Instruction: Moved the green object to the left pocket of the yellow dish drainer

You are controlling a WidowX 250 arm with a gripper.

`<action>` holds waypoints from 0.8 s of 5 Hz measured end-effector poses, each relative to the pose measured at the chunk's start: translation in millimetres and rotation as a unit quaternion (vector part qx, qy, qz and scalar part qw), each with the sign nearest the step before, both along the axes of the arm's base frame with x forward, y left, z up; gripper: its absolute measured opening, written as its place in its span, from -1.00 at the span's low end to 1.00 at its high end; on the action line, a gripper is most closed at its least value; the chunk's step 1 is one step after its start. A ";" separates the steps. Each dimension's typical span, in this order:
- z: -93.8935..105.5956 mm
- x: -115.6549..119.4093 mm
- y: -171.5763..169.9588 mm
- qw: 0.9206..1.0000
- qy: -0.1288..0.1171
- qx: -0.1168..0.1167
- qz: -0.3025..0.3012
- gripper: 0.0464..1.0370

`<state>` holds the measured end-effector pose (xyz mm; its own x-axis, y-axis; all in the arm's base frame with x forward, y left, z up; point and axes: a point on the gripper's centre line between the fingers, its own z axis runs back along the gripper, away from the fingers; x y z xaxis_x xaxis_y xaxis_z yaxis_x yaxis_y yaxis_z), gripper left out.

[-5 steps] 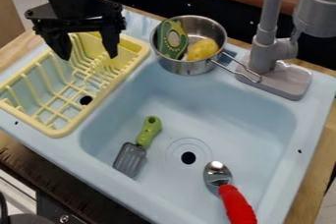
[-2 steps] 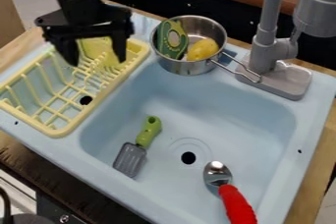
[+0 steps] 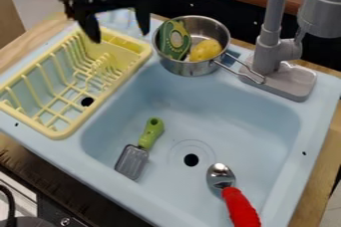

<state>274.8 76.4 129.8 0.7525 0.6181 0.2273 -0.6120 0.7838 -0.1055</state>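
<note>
Over the back end of the yellow dish drainer hangs my gripper, open, its two fingers spread with nothing between them. To its right, a green avocado-like object leans upright inside the metal pot, against the pot's left side. The drainer stands at the sink's left, and no object lies in it. A spatula with a green handle and grey blade rests in the sink basin, its handle pointing toward the back.
A yellow lemon-like object lies in the pot beside the green one. The grey faucet rises at the back right. A spoon with a red handle lies at the front right of the light blue sink.
My gripper has moved right and toward the back, from over the drainer's middle to its back end. It stays open, and the objects have not moved.
</note>
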 end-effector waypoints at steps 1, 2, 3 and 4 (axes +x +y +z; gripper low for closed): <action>-1.9 10.7 -12.4 1.000 -0.003 0.001 0.016 0.92; -7.0 20.8 -22.7 1.000 -0.010 0.003 0.021 0.92; -9.6 31.5 -27.5 0.999 -0.014 0.000 0.038 0.92; -12.3 37.6 -30.5 0.998 -0.017 0.002 0.052 0.92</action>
<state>312.5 45.9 117.5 0.6758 0.6921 0.2535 -0.6867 0.7162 -0.1246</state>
